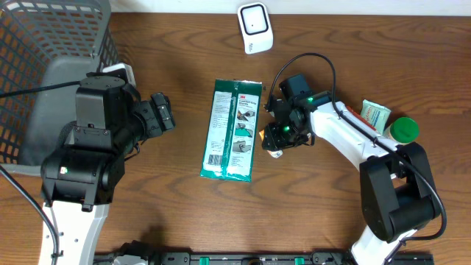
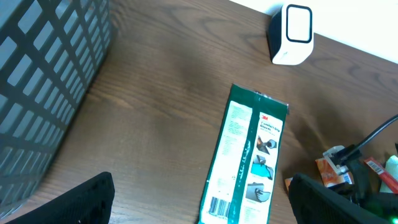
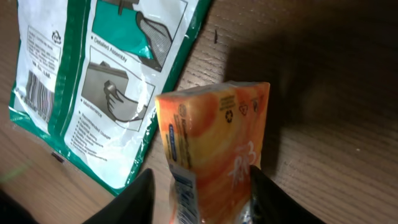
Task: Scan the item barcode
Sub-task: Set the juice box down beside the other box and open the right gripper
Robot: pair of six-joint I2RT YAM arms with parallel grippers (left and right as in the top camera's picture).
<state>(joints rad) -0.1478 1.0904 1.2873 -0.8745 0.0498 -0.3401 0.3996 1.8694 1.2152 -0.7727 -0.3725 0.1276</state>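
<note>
From overhead we look straight down on the whole worktop (image 1: 184,66). From the left wrist we look obliquely across it, at middle range, toward the scanner (image 2: 291,34), which the overhead view shares. From the right wrist we look down at close range. All three views share the packet (image 1: 232,131).

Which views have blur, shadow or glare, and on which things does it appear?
Left wrist: its own fingers are dark and out of focus, while the green package is sharp. Right wrist: the orange box throws a dark shadow on the table, and the package's plastic shines a little. Overhead: even light, no blur.
</note>
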